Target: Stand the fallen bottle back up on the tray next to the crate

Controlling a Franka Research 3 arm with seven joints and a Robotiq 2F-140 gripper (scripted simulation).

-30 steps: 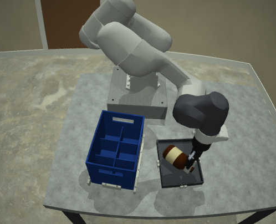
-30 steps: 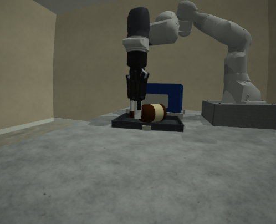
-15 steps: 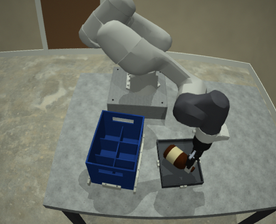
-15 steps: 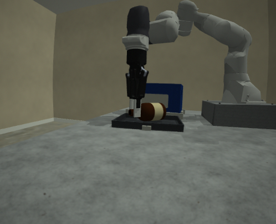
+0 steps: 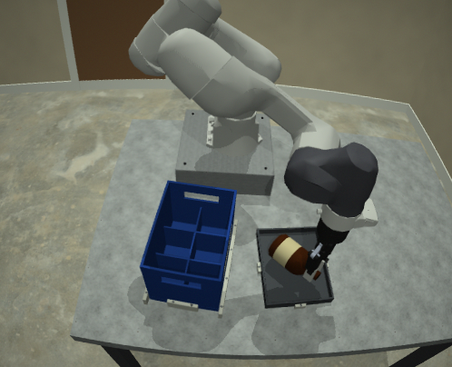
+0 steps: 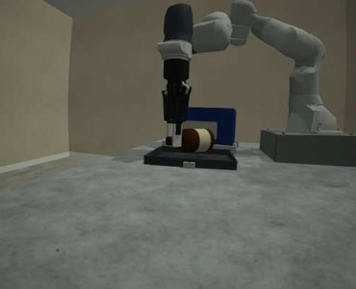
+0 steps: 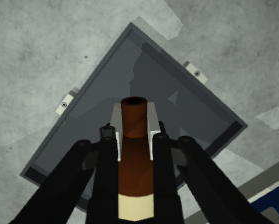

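My gripper [image 7: 134, 114] points straight down, fingers clamped on neck of brown bottle [image 5: 290, 254]. Pale pads [image 7: 155, 131] press neck from both sides, open mouth poking out past them. Bottle held on side just above dark tray [image 5: 299, 296], cream label band around body, base toward blue crate [image 5: 188, 245]. Crate sits just beside tray, apart from it. Both on grey table [image 6: 164, 222].

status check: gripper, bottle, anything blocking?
Gripper shut on bottle neck. Bottle held on its side just above tray, not yet upright. Crate stands apart beside the tray; nothing blocking.
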